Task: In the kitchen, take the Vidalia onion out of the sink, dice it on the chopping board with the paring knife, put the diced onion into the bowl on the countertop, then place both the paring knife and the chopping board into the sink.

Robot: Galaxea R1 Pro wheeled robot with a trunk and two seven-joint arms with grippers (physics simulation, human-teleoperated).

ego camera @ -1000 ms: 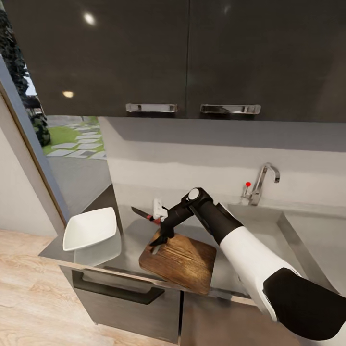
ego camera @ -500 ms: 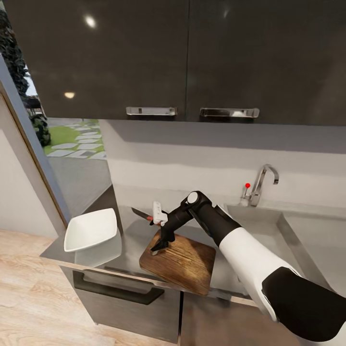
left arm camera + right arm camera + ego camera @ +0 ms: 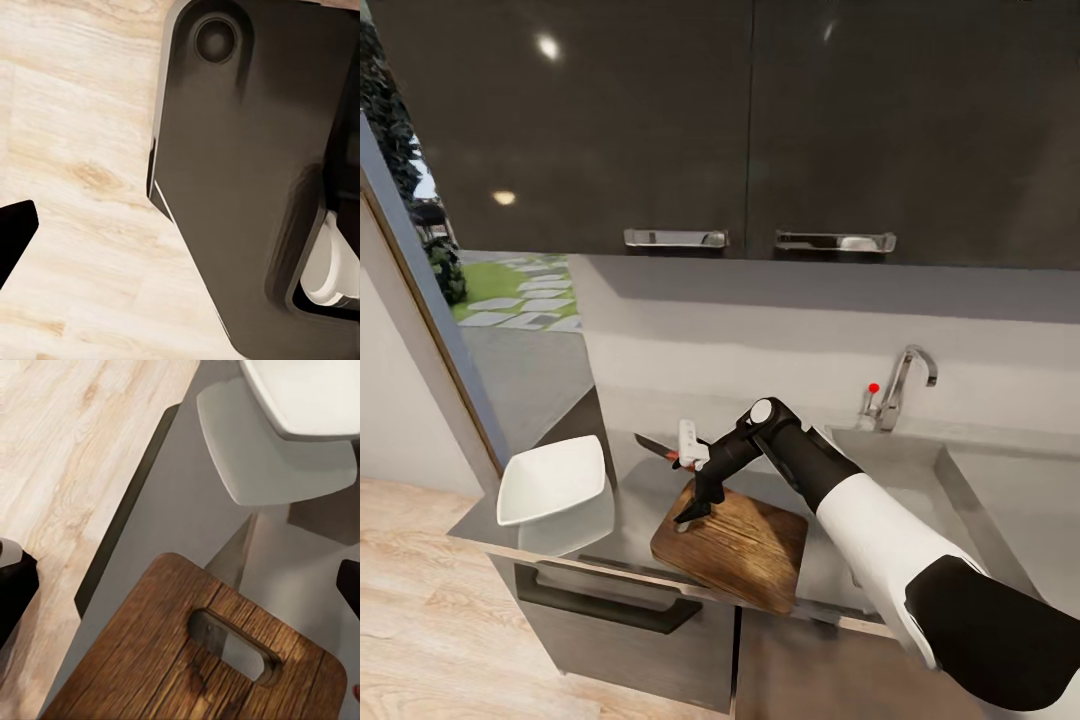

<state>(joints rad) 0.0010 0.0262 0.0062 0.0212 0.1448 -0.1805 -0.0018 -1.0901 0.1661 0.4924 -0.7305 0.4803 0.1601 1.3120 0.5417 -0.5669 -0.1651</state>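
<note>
On the steel desk [image 3: 630,500], right arm reaches forward from the robot's side; right claw [image 3: 693,515] points down over the slotted short end of the chopping board [image 3: 740,545]. Right wrist view: both fingertips sit at opposite edges of the picture, well apart, nothing between them, so the claw is spread wide. Board lies flat near the desk's front edge, handle slot [image 3: 234,643] toward the bowl side.

Paring knife [image 3: 658,446] lies on the desk just behind the board, dark blade pointing toward the bowl; red handle partly hidden behind the white wrist block. Contact with the board: cannot tell.

White bowl [image 3: 552,478] sits near the desk's left corner, apart from the board, its reflection visible in the steel.

Sink [image 3: 890,450] is right of the board, partly hidden by the arm; chrome tap [image 3: 900,385] with red knob [image 3: 873,388] stands at its rear.

Left wrist view: dark robot body panel [image 3: 247,172] over light wood floor [image 3: 82,187]; left claw state cannot be told.
</note>
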